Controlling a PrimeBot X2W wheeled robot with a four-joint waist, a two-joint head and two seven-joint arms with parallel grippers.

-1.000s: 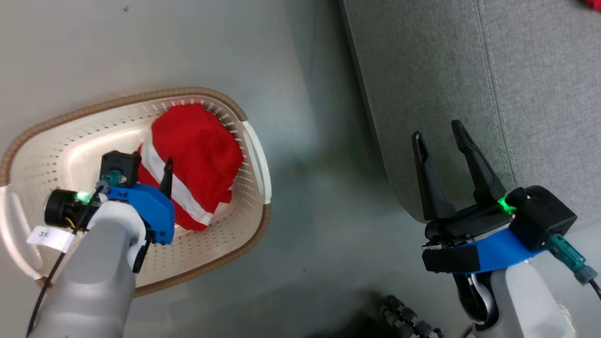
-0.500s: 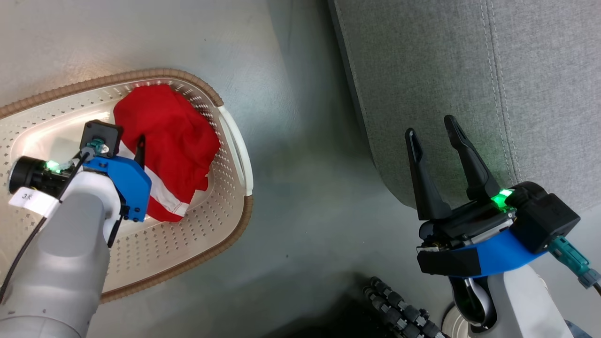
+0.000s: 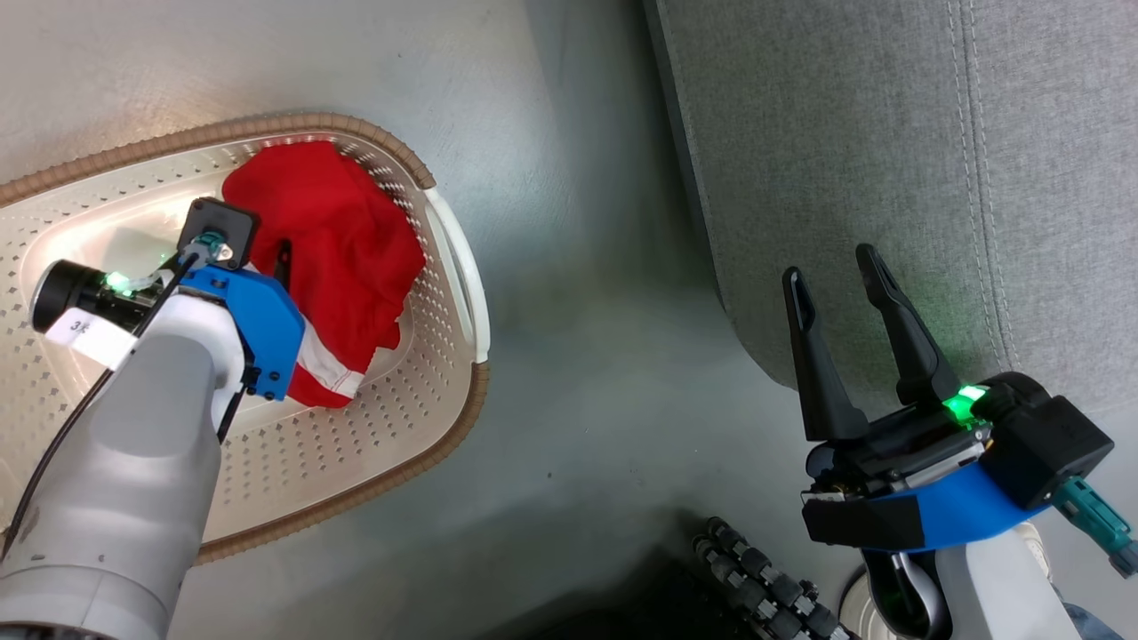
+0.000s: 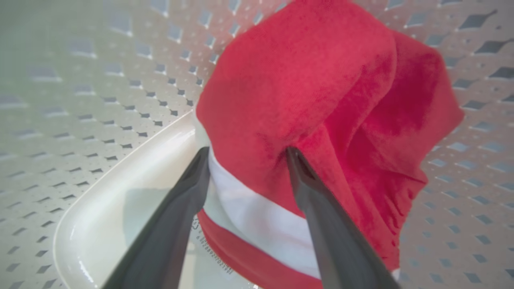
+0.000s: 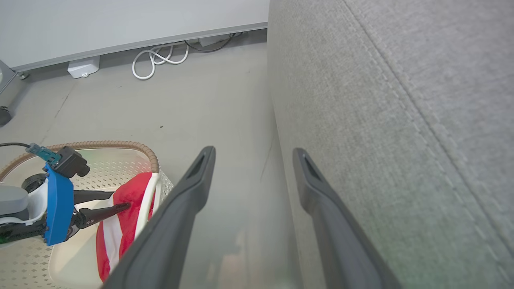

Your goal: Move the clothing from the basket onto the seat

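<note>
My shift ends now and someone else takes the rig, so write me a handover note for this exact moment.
The left end effector is open, down inside the basket, its fingers astride a fold of the clothing and not closed on it.
The right end effector is open and empty, by the front edge of the seat.
Things: one red, white-striped garment lies bunched in the basket, which stands on the floor beside the seat.
Done: the reach to this garment.
Left: close on it, lift it out, carry it to the seat, release.
</note>
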